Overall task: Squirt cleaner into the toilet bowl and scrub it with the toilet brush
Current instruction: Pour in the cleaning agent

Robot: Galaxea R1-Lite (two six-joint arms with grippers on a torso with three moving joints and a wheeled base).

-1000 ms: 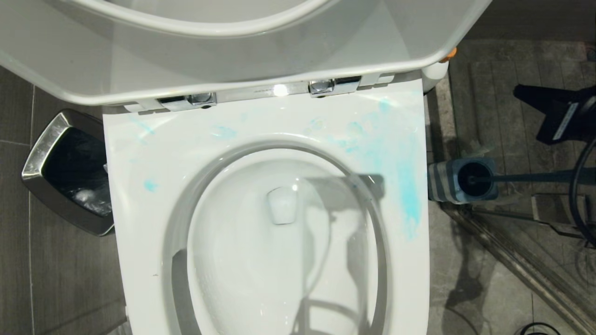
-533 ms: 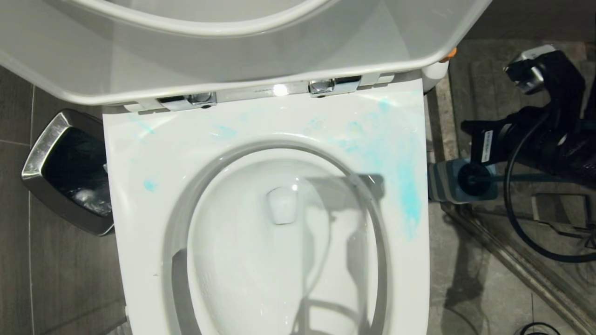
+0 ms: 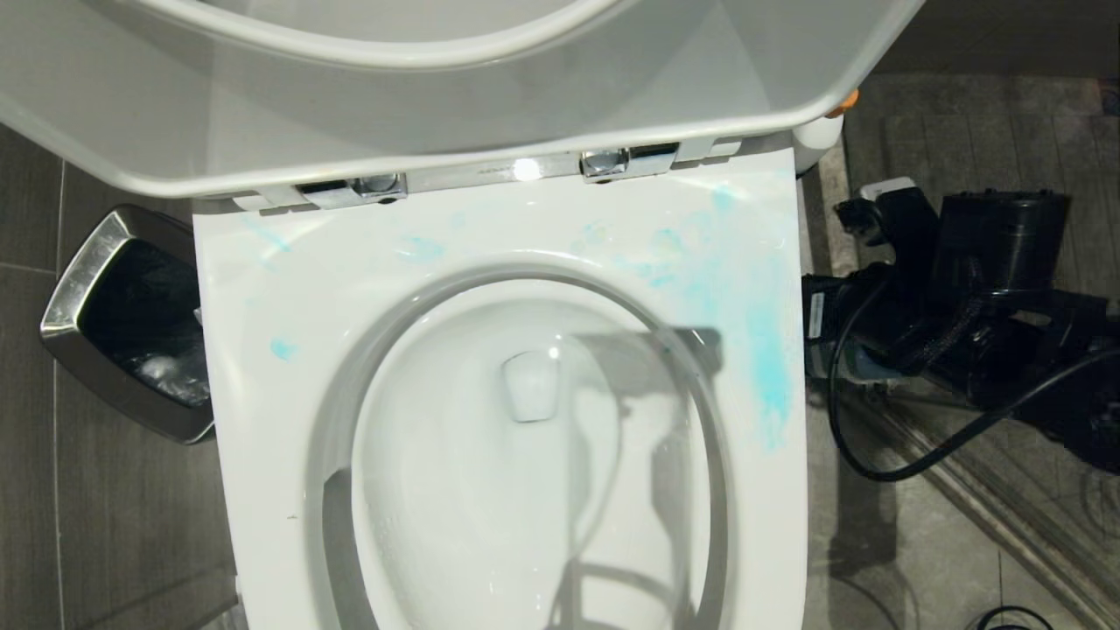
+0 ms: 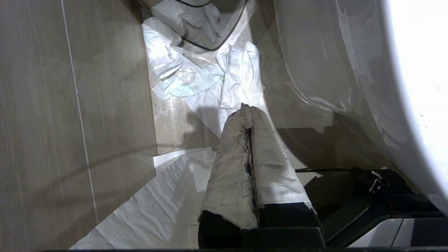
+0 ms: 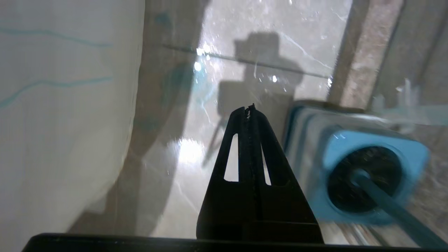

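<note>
Your view from the head is filled by the toilet: the lid (image 3: 437, 96) is raised at the top, and below it the white seat (image 3: 262, 350) rings the toilet bowl (image 3: 490, 490). Blue smears of cleaning fluid (image 3: 761, 350) streak the seat, thickest along its right side, with smaller dabs toward the left and near the hinges (image 3: 626, 162). The bowl itself looks white and glossy, with shadows across it.

To the left of the toilet, on the dark floor tiles (image 3: 87, 525), stands a square waste bin (image 3: 79, 289) with a silver rim and a dark liner.

Your right arm (image 3: 989, 297) reaches in from the right, low beside the toilet, with a black cable (image 3: 884, 472) looping under it. It covers most of the brush holder in the head view. From the right wrist you see the right gripper (image 5: 249, 110) with its two black fingers pressed together, holding nothing, tips aimed at the wet floor between the toilet's side and the holder (image 5: 371, 175). The toilet brush (image 5: 385, 203) sits in that blue holder just beside the fingers, black bristles down in the opening and handle slanting out; the gripper is not touching it.

Your left gripper (image 4: 249, 112) shows only in its own wrist view: its cloth-wrapped fingers are clenched together, empty, pointing at crumpled white paper (image 4: 196, 77) on the floor beside the toilet's base.

A small white shape with an orange tip (image 3: 831, 118) peeks out behind the lid's right corner, probably the cleaner bottle.
</note>
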